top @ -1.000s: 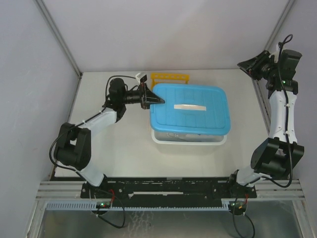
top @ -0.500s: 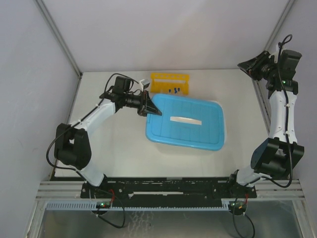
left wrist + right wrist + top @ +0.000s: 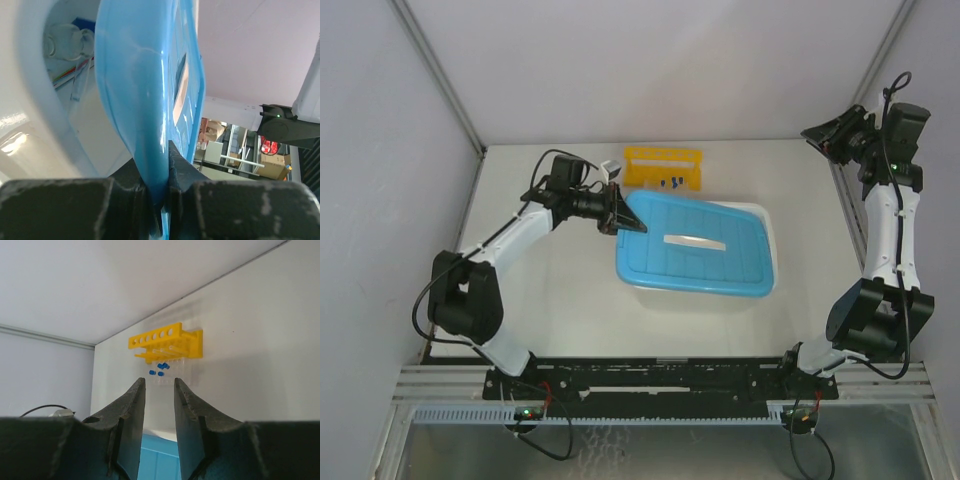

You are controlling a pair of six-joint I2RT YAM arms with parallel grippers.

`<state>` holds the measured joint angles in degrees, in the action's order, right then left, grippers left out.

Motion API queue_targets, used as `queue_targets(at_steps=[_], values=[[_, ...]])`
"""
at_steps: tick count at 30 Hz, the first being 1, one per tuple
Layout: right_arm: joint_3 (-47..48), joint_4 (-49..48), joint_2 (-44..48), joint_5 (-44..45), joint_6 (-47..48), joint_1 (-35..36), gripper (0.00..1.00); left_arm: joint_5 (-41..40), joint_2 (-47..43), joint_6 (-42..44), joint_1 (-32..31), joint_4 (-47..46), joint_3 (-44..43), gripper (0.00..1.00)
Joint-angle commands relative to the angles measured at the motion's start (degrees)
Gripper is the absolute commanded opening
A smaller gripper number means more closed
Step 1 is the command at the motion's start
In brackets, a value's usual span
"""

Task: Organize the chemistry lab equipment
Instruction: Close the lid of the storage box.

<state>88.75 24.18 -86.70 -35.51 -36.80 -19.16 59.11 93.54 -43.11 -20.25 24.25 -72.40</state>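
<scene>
My left gripper is shut on the left edge of the blue lid. The lid lies tilted over the white tub, with its gripped edge lifted. The left wrist view looks along the lid into the tub, where a small clear glass vessel lies. Behind the tub the yellow tube rack lies on the table, with several blue-capped tubes at its near side. My right gripper hangs high at the back right, open and empty. It faces the rack and tubes.
The tub and lid fill the middle of the table. White walls close the back and both sides, and a metal post runs along the right edge near my right arm. The arm bases and a rail sit at the near edge.
My left gripper has carried the lid toward the near side and lower over the tub. The rack and tubes now show in full. The right arm has hardly moved.
</scene>
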Motion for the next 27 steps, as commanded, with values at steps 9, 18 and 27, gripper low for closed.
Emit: queue_targets(at_steps=[9, 18, 27], values=[[-0.3, -2.5, 2.0, -0.4, 0.3, -0.3, 0.29, -2.5, -5.7, -6.2, -1.1, -21.0, 3.9, 0.00], [-0.5, -2.5, 2.1, -0.6, 0.3, -0.5, 0.29, -2.6, -3.1, -7.6, -2.1, -21.9, 4.0, 0.00], [-0.6, -2.0, 2.5, -0.9, 1.1, 0.4, 0.29, -2.4, -1.0, 2.7, -2.5, -6.7, 0.9, 0.00]])
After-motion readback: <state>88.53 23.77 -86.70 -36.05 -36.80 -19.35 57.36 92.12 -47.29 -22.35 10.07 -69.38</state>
